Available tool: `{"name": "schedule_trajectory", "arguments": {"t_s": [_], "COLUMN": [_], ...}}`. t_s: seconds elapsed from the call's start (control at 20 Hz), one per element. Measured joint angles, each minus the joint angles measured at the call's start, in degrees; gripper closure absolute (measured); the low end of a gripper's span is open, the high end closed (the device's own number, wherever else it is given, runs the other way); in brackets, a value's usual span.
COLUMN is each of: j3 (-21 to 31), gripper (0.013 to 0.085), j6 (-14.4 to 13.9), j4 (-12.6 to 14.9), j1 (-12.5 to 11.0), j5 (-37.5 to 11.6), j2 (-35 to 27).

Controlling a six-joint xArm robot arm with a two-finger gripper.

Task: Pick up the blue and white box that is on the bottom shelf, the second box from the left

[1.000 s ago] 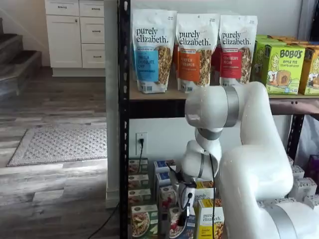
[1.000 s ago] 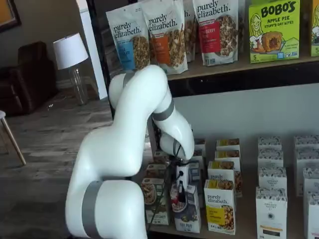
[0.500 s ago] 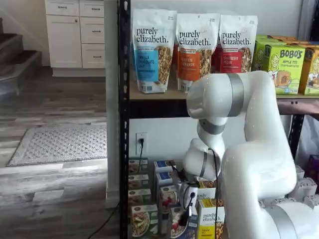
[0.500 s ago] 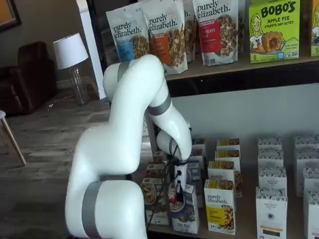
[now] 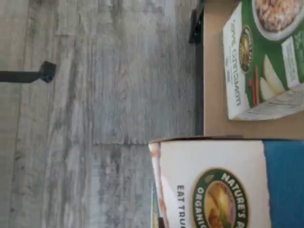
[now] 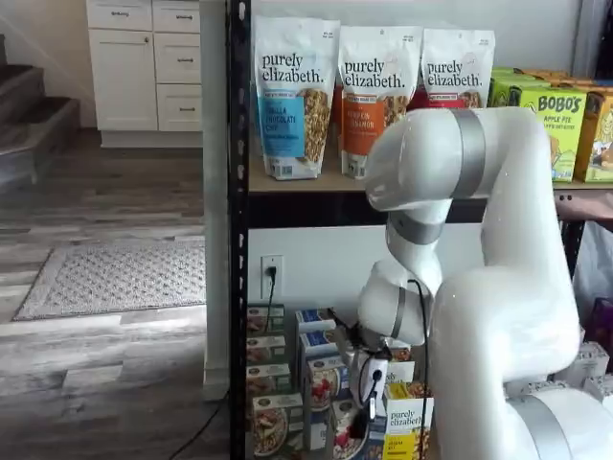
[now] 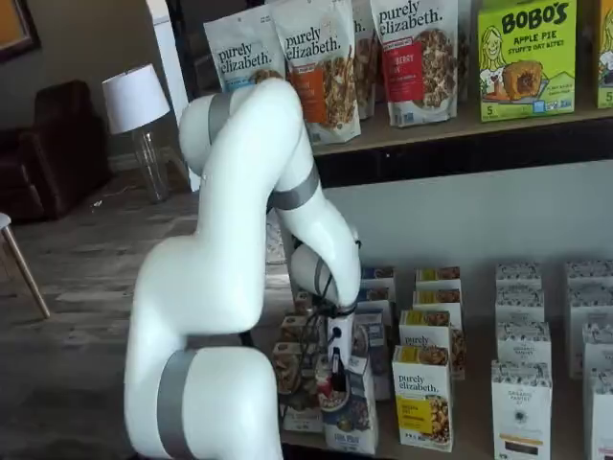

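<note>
While the blue and white box [image 7: 350, 407] sits at the front edge of the bottom shelf [image 7: 460, 443], it appears tipped forward and drawn out of its row, with the gripper [image 7: 336, 372] clenched on its top; the black fingers [image 7: 337, 366] press into the upper part of the box, so the grasp looks made. In the wrist view the same box [image 5: 223, 185] fills the near field, its white panel with a round green logo and a blue band beside it, seemingly jutting past the shelf edge over the grey wood floor [image 5: 95, 95]. Just beside it, further along the tan board, stands a green-fronted box [image 5: 263, 61], apart from the held one. In a shelf view the gripper [image 6: 372, 398] hangs low between that green row and a yellow "purely elizabeth" box [image 6: 407, 431], which stands close on the other side. Above, tall granola bags [image 6: 292, 96] line the upper shelf, well clear of the work. The step in hand seems to be the lift-out: the box is gripped but not yet clear of the shelf. The next move calls for a steady pull up and outward, without brushing the neighbours on either side.
</note>
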State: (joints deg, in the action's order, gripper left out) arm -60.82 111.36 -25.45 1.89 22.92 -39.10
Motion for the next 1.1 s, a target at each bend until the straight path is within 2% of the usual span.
{"name": "schedule_trajectory", "arguments": {"t_s": [0.35, 0.55, 0.75, 1.1], "j3": [6.37, 8.78, 11.81, 15.06], "gripper": [0.053, 0.053, 0.053, 0.053], "j6": [1.22, -1.18, -5.05, -6.72], "j4": [-1.82, 0.57, 4.26, 5.75], "j1": [0.61, 0.77, 1.22, 1.31], "j5": [-0.68, 0.01, -0.14, 2.57], "j2": [5.47, 8.05, 11.17, 15.72]}}
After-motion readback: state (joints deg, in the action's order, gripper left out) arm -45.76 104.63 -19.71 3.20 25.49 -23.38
